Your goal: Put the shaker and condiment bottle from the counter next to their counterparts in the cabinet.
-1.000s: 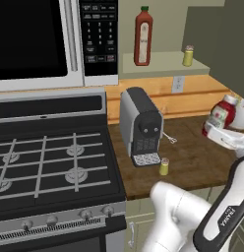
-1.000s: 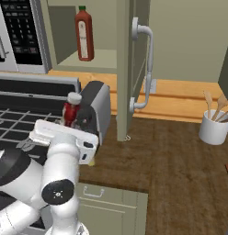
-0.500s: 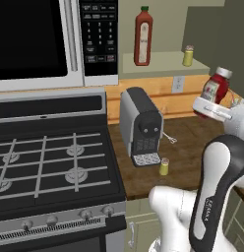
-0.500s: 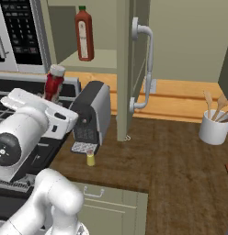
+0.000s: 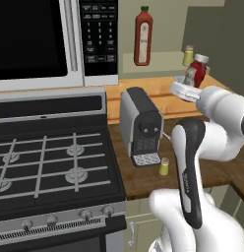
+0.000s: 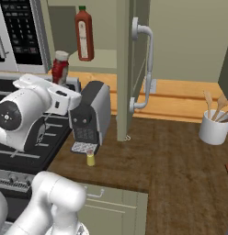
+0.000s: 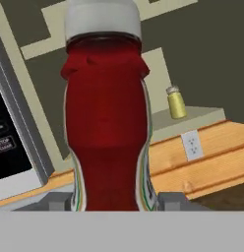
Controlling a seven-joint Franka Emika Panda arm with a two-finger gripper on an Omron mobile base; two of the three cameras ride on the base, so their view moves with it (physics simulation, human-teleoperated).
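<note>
Carrying the condiment bottle (image 5: 197, 71) up toward the cabinet (image 5: 212, 29) is where I'm at, so this is the first of the two deliveries, and the shaker (image 5: 164, 167) hasn't been touched yet. From the left base view, my hand (image 5: 189, 88) is up off the table (image 5: 143, 170), pinching the squat red bottle low on its body, and the bottle sits just in front of the twin yellow shaker (image 5: 188, 55) on the cabinet shelf (image 5: 158, 64). The tall red bottle (image 5: 143, 36) stands further left on that same shelf, and the shaker I need later is down on the table right in front of the coffee machine (image 5: 142, 126). Switching to the right base view, the bottle (image 6: 59, 67) and hand (image 6: 59, 87) look like they're over by the microwave (image 6: 19, 36), left of the tall bottle (image 6: 83, 34), so the two angles kind of disagree on how close I am to the shelf; I'd guess I'm in front of it, not over it. This view also gives me the open cabinet door (image 6: 127, 69) with its handle, plus a white utensil cup (image 6: 214, 126) off to the right. The hand view shows the bottle (image 7: 105, 123) up close, clamped between my fingertips (image 7: 57, 201), with the twin shaker (image 7: 176, 102) on the shelf beyond and to its right. Next move, I reckon: reach in and across to set it down upright beside the tall one, without clipping the door.
</note>
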